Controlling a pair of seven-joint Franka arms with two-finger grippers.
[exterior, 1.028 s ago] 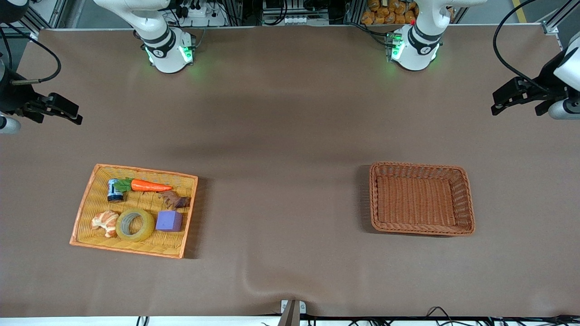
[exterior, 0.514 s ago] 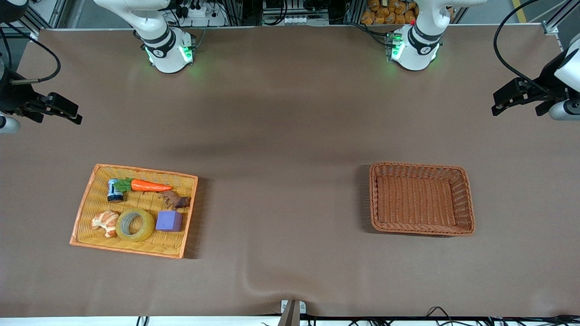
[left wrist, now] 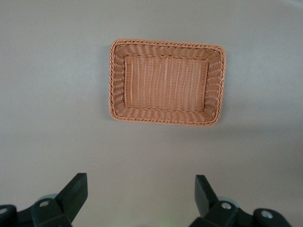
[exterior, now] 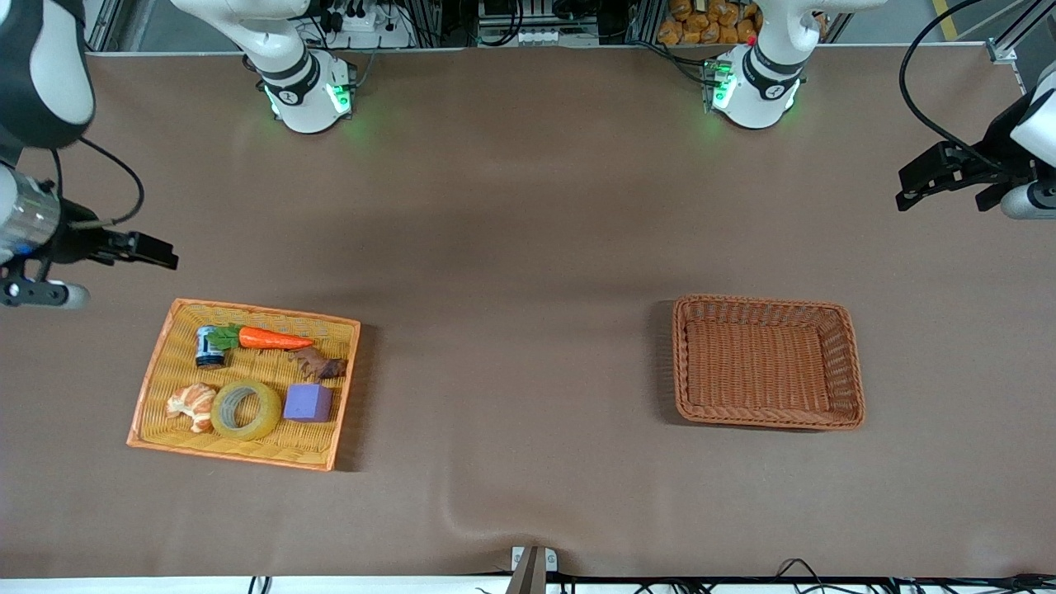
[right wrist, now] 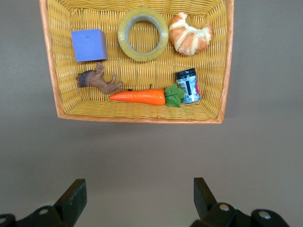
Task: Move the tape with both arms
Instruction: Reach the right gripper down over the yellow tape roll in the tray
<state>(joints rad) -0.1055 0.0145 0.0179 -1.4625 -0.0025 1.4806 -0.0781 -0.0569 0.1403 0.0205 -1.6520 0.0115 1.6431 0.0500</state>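
Observation:
The tape [exterior: 246, 410] is a yellowish translucent ring lying flat in the yellow wicker tray [exterior: 165, 363], between a croissant and a purple cube. It also shows in the right wrist view [right wrist: 143, 34]. My right gripper [exterior: 157, 254] is open and empty, up in the air over the bare table just off the tray's edge toward the robots' bases; in its own wrist view the gripper [right wrist: 137, 198] has its jaws wide apart. My left gripper [exterior: 907, 194] is open and empty, high over the table's left-arm end, and in its wrist view [left wrist: 139, 196] the jaws stand wide.
The yellow tray also holds a croissant [exterior: 192, 405], a purple cube [exterior: 308, 403], a carrot [exterior: 268, 338], a small can [exterior: 209, 347] and a brown toy animal [exterior: 318, 364]. An empty brown wicker basket [exterior: 850, 363] sits toward the left arm's end, also in the left wrist view [left wrist: 118, 80].
My right gripper has swung from the table's edge toward the yellow tray. The left arm has barely moved. The tape has not moved.

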